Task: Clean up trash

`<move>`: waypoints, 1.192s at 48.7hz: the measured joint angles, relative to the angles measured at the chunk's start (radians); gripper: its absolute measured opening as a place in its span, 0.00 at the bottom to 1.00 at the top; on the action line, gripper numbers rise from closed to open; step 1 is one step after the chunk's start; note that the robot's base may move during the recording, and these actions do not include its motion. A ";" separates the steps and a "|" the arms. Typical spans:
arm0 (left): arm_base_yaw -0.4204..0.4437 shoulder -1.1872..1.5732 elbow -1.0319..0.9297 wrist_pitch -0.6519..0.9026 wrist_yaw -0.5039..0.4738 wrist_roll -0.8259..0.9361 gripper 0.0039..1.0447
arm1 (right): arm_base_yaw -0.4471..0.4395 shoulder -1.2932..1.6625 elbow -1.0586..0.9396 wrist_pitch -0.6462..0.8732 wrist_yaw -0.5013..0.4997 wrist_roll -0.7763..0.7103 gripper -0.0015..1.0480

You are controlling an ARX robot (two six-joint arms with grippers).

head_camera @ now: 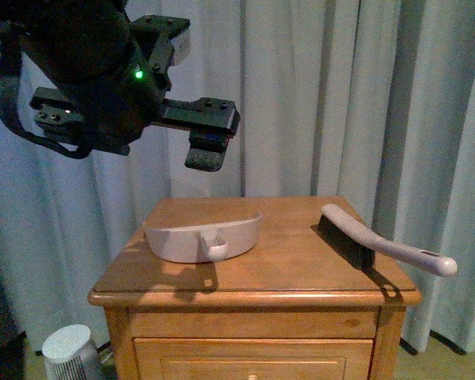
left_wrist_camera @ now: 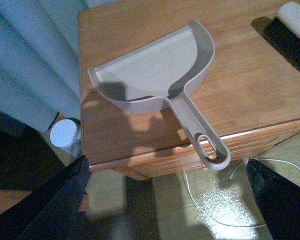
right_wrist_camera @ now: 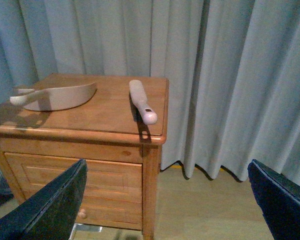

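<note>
Left wrist view: left gripper (left_wrist_camera: 166,165) gapes empty over dustpan (left_wrist_camera: 155,70); right gripper (right_wrist_camera: 166,165) too. I spot no trash anywhere. Handle (left_wrist_camera: 200,135) overhangs cabinet (left_wrist_camera: 240,85) edge; a sloppy grab could tip it off.

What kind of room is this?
Probably a room in a home, maybe a bedroom: a wooden nightstand with a drawer, long curtains behind it, and a dustpan and brush on top.
</note>
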 joint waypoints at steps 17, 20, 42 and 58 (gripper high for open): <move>-0.046 0.189 0.150 -0.047 0.003 -0.195 0.93 | 0.000 0.000 0.000 0.000 0.000 0.000 0.93; -0.049 0.211 0.173 -0.053 0.002 -0.198 0.93 | 0.000 0.000 0.000 0.000 0.000 0.000 0.93; -0.044 0.346 0.260 -0.055 -0.049 -0.154 0.93 | 0.000 0.000 0.000 0.000 0.000 0.000 0.93; -0.052 0.426 0.303 -0.058 -0.056 -0.154 0.93 | 0.000 0.000 0.000 0.000 0.000 0.000 0.93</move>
